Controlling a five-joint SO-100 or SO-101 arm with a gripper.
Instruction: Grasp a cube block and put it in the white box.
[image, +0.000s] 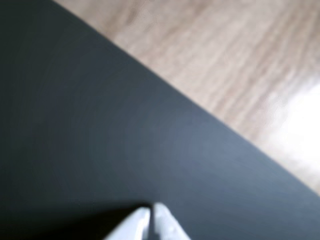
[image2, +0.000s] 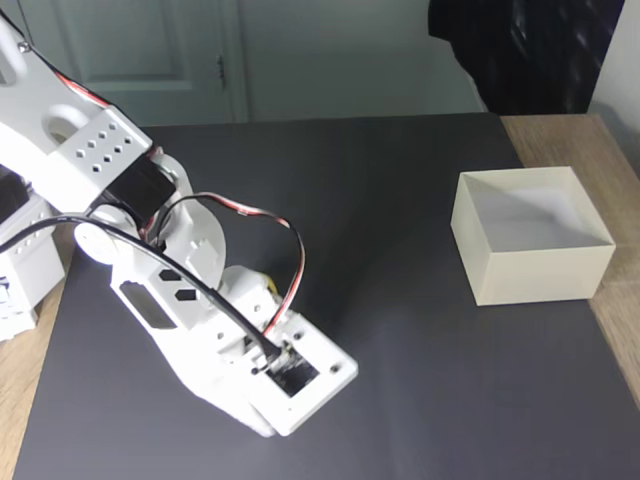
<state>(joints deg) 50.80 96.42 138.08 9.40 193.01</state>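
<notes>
At bottom of wrist view, gripper (image: 151, 214) fingertips nearly touching, nothing between, over black mat (image: 100, 125), fixed view: yellow cube (image2: 264, 281) sliver peeking beside arm (image2: 200, 300), box (image2: 530, 270) far right on mat.

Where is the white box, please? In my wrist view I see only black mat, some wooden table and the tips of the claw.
Observer: In the fixed view the white box stands at the right edge of the black mat. It is open-topped, and nothing shows inside it.
Operator: And where is the cube block?
Observer: A small yellow piece, probably the cube block, shows just beside the arm, well to the left of the box. The arm hides most of it.
</notes>
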